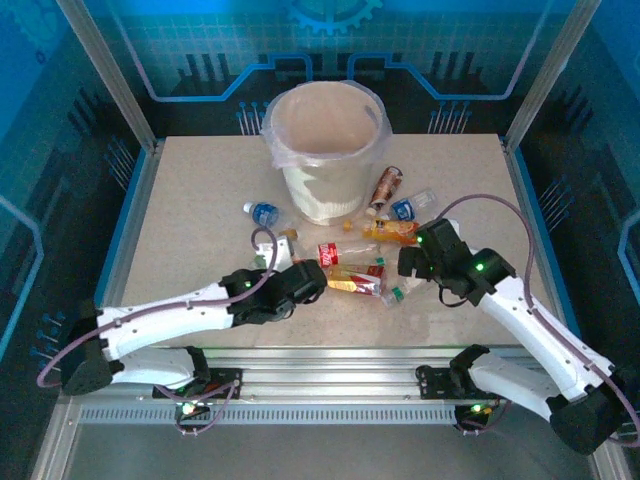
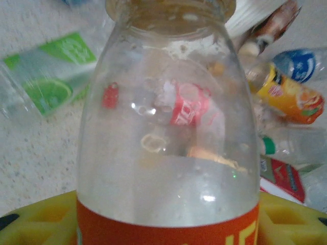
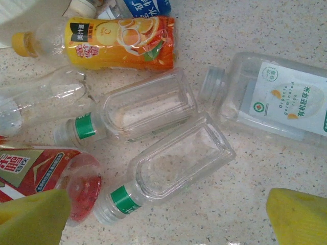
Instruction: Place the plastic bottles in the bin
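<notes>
The bin (image 1: 320, 195) stands upright at the 12 o'clock edge of the table (image 1: 190, 210), its thin bag liner (image 1: 272, 135) folded over the rim. The plastic bottles (image 1: 360, 255) lie scattered on their sides from the bin's foot toward the table's centre, mostly at 5 o'clock of the bin. A blue-label bottle (image 1: 265, 212) lies apart at the bin's 7 o'clock, and a brown-label bottle (image 1: 385, 187) rests just beside the bin's wall at 4 o'clock. The left gripper (image 1: 303, 285) reaches into the cluster from 8 o'clock. Its wrist camera shows it pinching an orange-label bottle (image 2: 168, 153), with yellow fingers (image 2: 291, 219) pressed against both sides of the label and the neck pointing away toward 12 o'clock. A lime-label bottle (image 2: 48, 76) lies on the table at 10 o'clock of that bottle. The right gripper (image 1: 412, 258) hangs over the 3 o'clock side of the cluster with its claw spread wide and holding nothing. In its wrist view, two clear green-band bottles (image 3: 148, 109) lie side by side between and beyond the fingertips (image 3: 33, 219). An orange juice bottle (image 3: 120, 43) is at 11 o'clock, a white-label bottle (image 3: 278, 97) at 2 o'clock, and a red-label bottle (image 3: 36, 171) at 9 o'clock, just beside the left fingertip.
</notes>
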{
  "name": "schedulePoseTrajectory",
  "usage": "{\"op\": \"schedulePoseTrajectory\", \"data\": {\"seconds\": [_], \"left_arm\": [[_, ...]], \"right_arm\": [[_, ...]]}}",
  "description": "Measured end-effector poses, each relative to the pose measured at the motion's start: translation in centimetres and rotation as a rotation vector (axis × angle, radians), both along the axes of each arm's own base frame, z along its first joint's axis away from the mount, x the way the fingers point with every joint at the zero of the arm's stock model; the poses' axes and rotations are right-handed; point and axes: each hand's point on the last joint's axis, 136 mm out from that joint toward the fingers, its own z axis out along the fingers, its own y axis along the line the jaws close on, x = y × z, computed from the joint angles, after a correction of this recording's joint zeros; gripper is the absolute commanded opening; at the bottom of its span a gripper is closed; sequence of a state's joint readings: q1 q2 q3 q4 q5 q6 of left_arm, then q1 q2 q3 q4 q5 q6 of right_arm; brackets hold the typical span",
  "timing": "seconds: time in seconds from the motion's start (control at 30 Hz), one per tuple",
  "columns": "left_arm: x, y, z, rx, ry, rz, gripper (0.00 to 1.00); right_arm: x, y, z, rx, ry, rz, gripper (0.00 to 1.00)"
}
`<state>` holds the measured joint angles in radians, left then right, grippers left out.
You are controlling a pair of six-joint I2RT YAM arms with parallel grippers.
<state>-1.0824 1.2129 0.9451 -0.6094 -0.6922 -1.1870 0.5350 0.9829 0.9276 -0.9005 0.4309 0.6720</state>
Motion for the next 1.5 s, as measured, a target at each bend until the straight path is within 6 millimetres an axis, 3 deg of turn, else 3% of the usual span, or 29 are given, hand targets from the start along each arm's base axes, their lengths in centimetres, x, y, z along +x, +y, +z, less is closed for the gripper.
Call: {"op": "schedulePoseTrajectory", "data": {"seconds": [0.47,0.73,0.93,1.1,1.27,1.5], "left_arm": [[4.6,7.7,10.0,0.058,-0.294,0.086,0.38],[10.0,8.9,17.5,0.079,-0.464,0.096,0.38],[16.7,8.0,22.6,0.071,-0.57,0.046,0.39],[23.1,5.5,26.1,0.054,-0.66,-0.043,0.39],[28.5,1.9,26.3,0.038,-0.691,-0.153,0.39],[33.7,-1.3,23.5,0.023,-0.659,-0.265,0.39]], "right_arm": [[3.3,-0.3,0.9,0.081,0.025,-0.083,1.0],[5.0,0.0,0.5,0.112,0.064,-0.098,1.0],[6.0,0.3,0.4,0.13,0.081,-0.105,1.0],[6.7,0.1,0.0,0.136,0.099,-0.117,1.0],[7.3,-0.4,-0.1,0.143,0.11,-0.139,1.0],[7.5,-1.1,-0.3,0.144,0.115,-0.169,1.0]]}}
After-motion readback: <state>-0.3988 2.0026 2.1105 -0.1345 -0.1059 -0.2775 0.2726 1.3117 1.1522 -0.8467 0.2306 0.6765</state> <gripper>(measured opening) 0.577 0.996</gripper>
